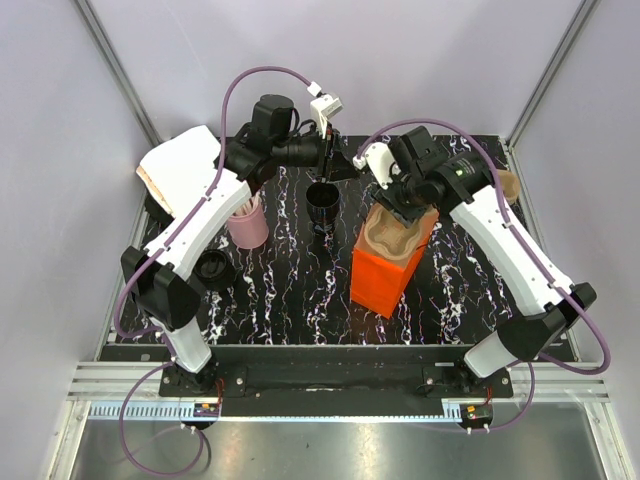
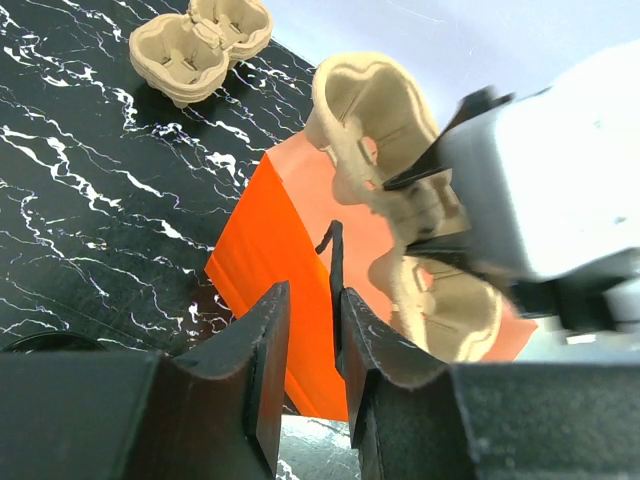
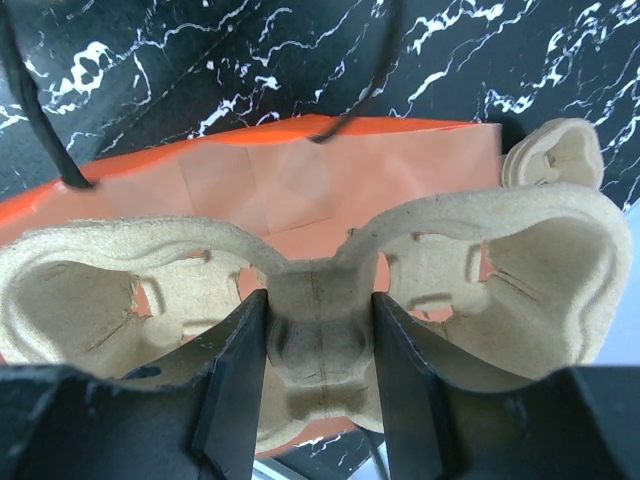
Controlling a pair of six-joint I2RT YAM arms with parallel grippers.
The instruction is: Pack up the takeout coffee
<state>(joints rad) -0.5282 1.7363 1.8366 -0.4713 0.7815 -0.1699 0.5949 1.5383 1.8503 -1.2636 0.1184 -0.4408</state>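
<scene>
holding beige pulp cup carrier [image 3: 320,300] atop orange paper bag [image 3: 300,175], right fingers [image 3: 235,390] clamp it; left fingers [image 2: 262,370] nearly closed, grip unclear; open black paper coffee cup [image 1: 213,268] left of bag, unpacked.

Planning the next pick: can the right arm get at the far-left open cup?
Probably not: the right gripper is clamped on the cup carrier in the orange bag, and the open cup sits far off by the left arm.
</scene>
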